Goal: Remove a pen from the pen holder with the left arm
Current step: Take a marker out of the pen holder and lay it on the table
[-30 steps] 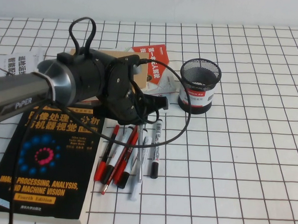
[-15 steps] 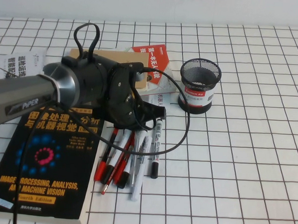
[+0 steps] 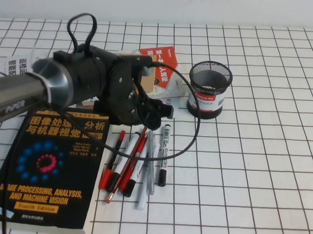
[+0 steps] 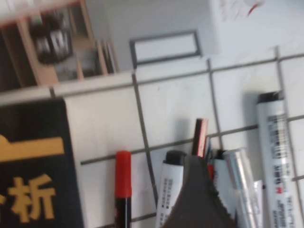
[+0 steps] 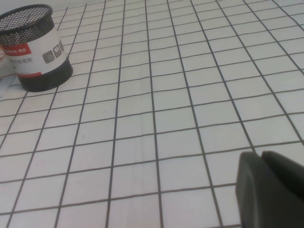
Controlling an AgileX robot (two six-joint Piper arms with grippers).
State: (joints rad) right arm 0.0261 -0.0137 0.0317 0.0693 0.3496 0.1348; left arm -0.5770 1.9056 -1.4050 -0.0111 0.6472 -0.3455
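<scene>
**Pens Lying Loose, Holder Showing None**

While the left hand [image 3: 159, 108] is hovering low over the surface [image 3: 258, 169] in the high view, the pens [image 3: 138, 166] are lying in a loose fan at its 6 o'clock. The pen holder [image 3: 210, 90] is standing apart at its 3 o'clock. No pen is sticking above the holder's rim, and its mesh inside is reading dark, so anything low in there is going unseen. The left arm [image 3: 79, 84] is covering the hand, so I cannot tell whether it is spread or pressed together. I am judging a pen light, stiff and smooth-barrelled, apt to roll or slip, so a pinch across mid-barrel is looking safest.

In the left wrist view, pen caps are lying side by side, nearly touching, with their barrels cut off by the frame.

In the right wrist view, the right hand [image 5: 262, 161] is hanging pressed together, carrying nothing, well apart from the holder.
</scene>
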